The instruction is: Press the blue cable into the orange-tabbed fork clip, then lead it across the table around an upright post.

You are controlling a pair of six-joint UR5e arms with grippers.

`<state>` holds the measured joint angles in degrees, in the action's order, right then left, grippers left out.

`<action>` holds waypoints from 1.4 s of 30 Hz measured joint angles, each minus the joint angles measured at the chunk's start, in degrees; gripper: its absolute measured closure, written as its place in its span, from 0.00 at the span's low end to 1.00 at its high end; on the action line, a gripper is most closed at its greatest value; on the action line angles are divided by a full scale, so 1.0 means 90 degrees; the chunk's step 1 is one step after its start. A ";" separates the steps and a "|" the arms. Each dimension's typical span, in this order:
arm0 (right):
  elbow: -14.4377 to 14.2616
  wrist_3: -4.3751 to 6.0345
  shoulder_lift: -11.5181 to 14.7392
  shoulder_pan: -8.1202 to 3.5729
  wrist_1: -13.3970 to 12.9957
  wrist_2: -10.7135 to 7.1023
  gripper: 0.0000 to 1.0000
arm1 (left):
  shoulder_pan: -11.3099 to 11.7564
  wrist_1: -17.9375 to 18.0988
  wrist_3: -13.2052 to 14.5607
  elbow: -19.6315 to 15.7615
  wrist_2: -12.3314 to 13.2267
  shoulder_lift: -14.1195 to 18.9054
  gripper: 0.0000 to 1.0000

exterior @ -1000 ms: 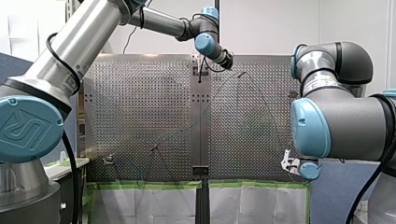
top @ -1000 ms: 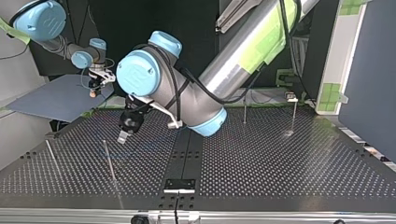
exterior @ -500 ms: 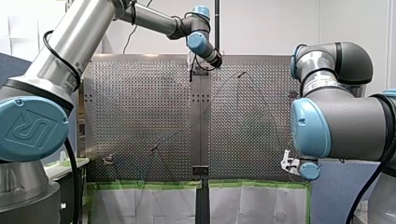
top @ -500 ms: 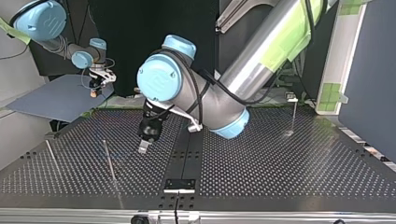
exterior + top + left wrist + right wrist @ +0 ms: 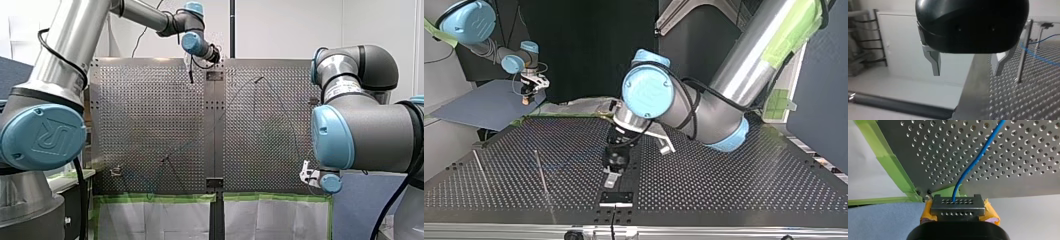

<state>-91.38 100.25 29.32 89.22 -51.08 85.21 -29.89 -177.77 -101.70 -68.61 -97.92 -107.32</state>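
Blue cable (image 5: 979,154) in R gripper (image 5: 958,204) (clamped)

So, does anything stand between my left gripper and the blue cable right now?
One thing: in the left wrist view a thin upright metal post rises from the perforated metal table beside my open, empty left gripper, and the thin blue cable runs just past it. Whether cable and post touch, I cannot tell.

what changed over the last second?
My left hand swung across the table toward the top view's right and nearer that camera; it is open and empty. My right hand stayed beyond the table's edge, holding the blue cable. The posts did not move.
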 joint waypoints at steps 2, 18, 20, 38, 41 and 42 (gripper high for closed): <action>0.0001 0.0002 0.0000 0.0010 -0.0002 -0.0011 1.00 | 0.0075 0.0115 -0.0120 -0.0117 0.0005 0.0118 0.00; 0.0001 -0.0010 0.0001 0.0072 0.0001 -0.0092 1.00 | 0.0076 0.0997 -0.0627 -0.0997 0.0009 0.0997 0.00; 0.0001 -0.0015 0.0001 0.0083 0.0001 -0.0092 1.00 | 0.0071 0.1094 -0.0624 -0.1096 0.0003 0.1096 0.00; 0.0001 -0.0023 0.0001 0.0113 0.0001 -0.0092 1.00 | 0.0067 0.2048 -0.0622 -0.2048 -0.0003 0.1287 0.00; 0.0001 -0.0023 0.0001 0.0117 0.0001 -0.0092 1.00 | 0.0067 0.2205 -0.0623 -0.2205 -0.0003 0.1287 0.00; 0.0001 -0.0023 0.0001 0.0119 0.0001 -0.0092 1.00 | 0.0067 0.2250 -0.0622 -0.2251 -0.0003 0.1287 0.00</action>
<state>-91.37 100.04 29.32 90.29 -51.07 84.38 -29.29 -157.52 -107.30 -88.87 -97.95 -95.74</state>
